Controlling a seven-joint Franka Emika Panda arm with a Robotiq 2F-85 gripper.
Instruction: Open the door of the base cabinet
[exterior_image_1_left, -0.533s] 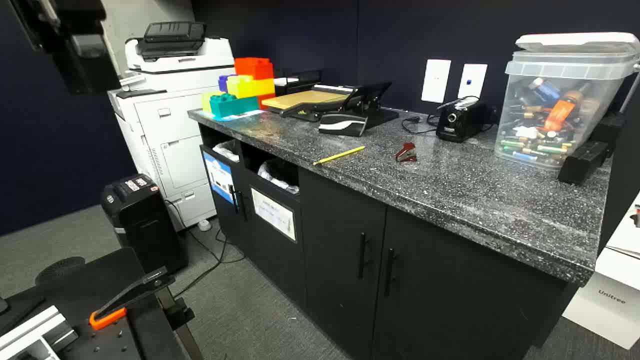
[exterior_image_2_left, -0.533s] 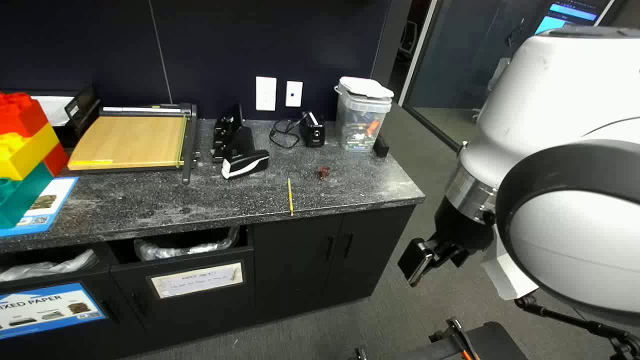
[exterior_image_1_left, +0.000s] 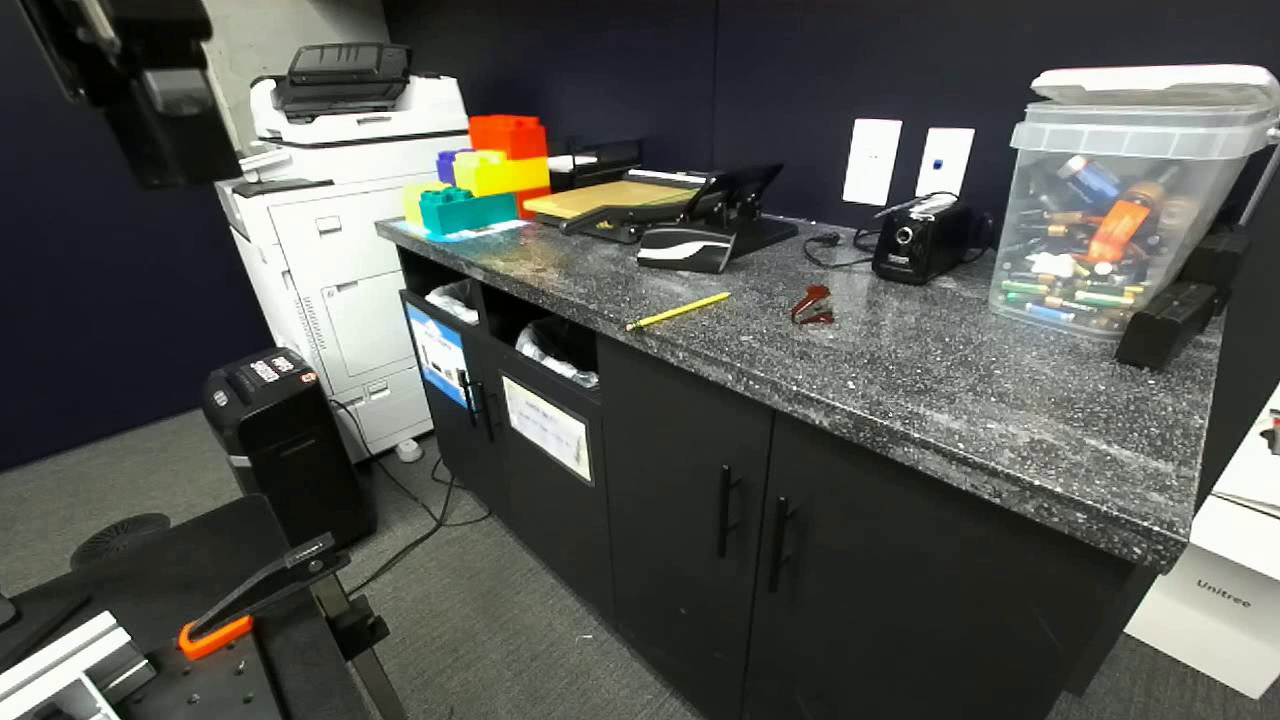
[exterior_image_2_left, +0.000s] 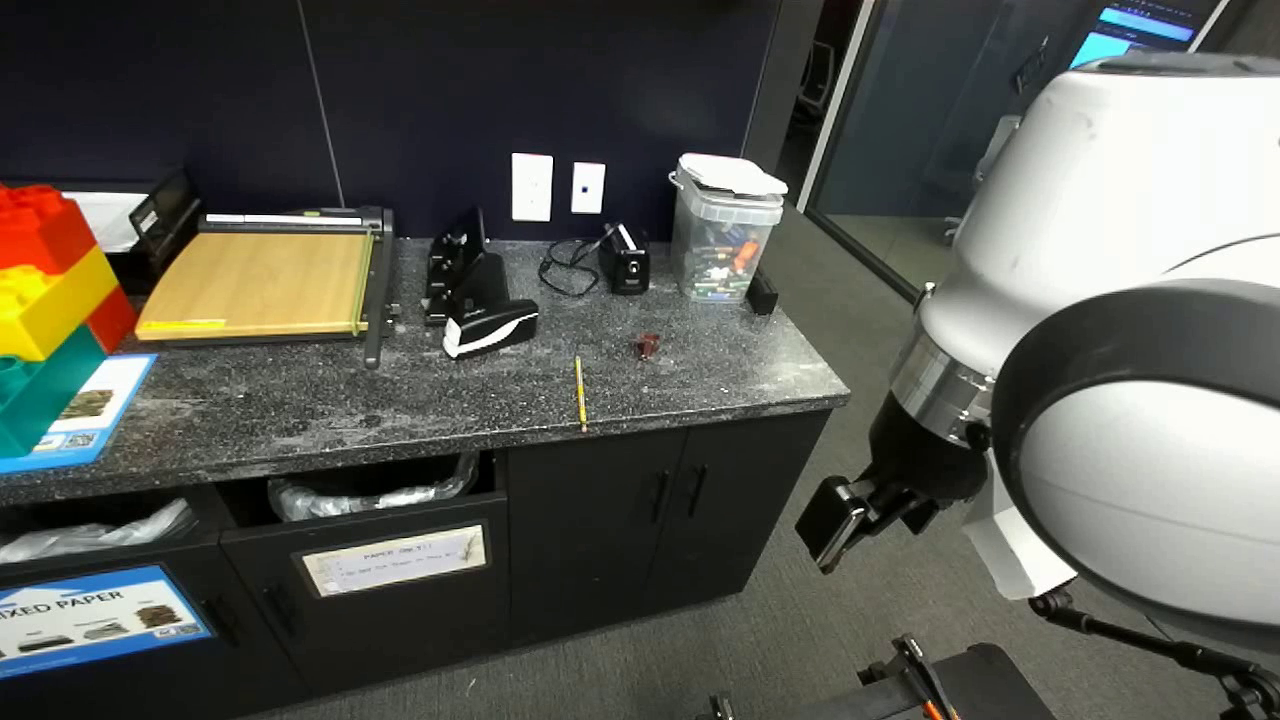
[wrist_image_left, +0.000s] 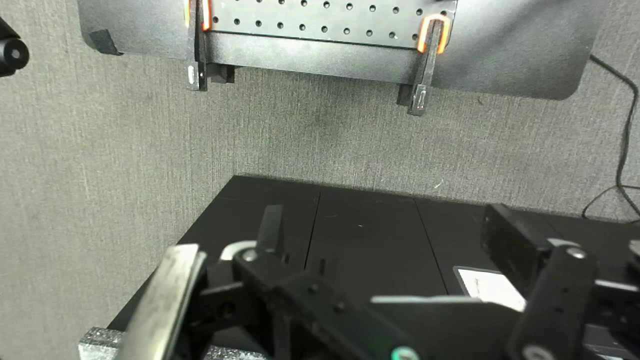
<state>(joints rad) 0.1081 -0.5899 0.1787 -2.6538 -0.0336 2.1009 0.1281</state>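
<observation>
The base cabinet (exterior_image_1_left: 1000, 440) is long, low and black with a speckled granite top; it shows in both exterior views (exterior_image_2_left: 400, 405). Its door (exterior_image_1_left: 670, 480), a flat black panel with a bar handle (exterior_image_1_left: 724, 510) along its right edge, is closed. The door also shows in an exterior view (exterior_image_2_left: 580, 540) and in the wrist view (wrist_image_left: 370, 225), with its handle (wrist_image_left: 321, 266) partly hidden behind a finger. My gripper (exterior_image_2_left: 878, 520) is open and empty, in the air to the right of the cabinet and apart from it. In the wrist view its fingers (wrist_image_left: 385, 235) are wide apart.
The twin door (exterior_image_1_left: 900, 590) with its handle (exterior_image_1_left: 778, 545) is beside it. Labelled fronts (exterior_image_2_left: 395, 560) lie to the left. A black platform with clamps (wrist_image_left: 310, 55) stands opposite the cabinet. A pencil (exterior_image_1_left: 678, 311), staple remover (exterior_image_1_left: 812, 305) and battery bin (exterior_image_1_left: 1110, 200) rest on the top.
</observation>
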